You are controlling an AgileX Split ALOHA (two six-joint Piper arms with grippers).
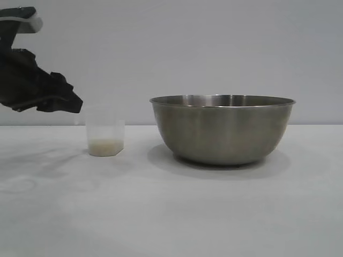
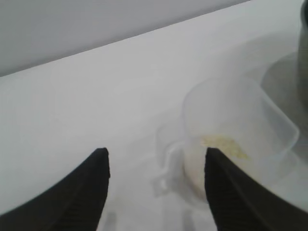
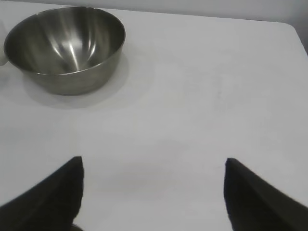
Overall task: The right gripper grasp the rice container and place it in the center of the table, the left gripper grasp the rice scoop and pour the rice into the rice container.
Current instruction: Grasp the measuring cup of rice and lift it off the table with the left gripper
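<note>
The rice container [image 1: 222, 131], a wide steel bowl, stands on the white table [image 1: 171, 214] right of centre, and it also shows in the right wrist view [image 3: 65, 48]. Left of it stands the rice scoop [image 1: 105, 136], a frosted plastic cup with rice [image 1: 105, 145] in its bottom. My left gripper [image 1: 79, 105] hovers just left of the scoop's rim, open. In its wrist view the scoop [image 2: 240, 110] and its handle [image 2: 168, 166] lie ahead of the left gripper [image 2: 154, 156], untouched. The right gripper [image 3: 154, 166] is open over bare table, well away from the container.
The table's far edge meets a plain grey wall. In the right wrist view the table's corner [image 3: 288, 26] shows beyond the bowl. Bare tabletop lies in front of both the scoop and the bowl.
</note>
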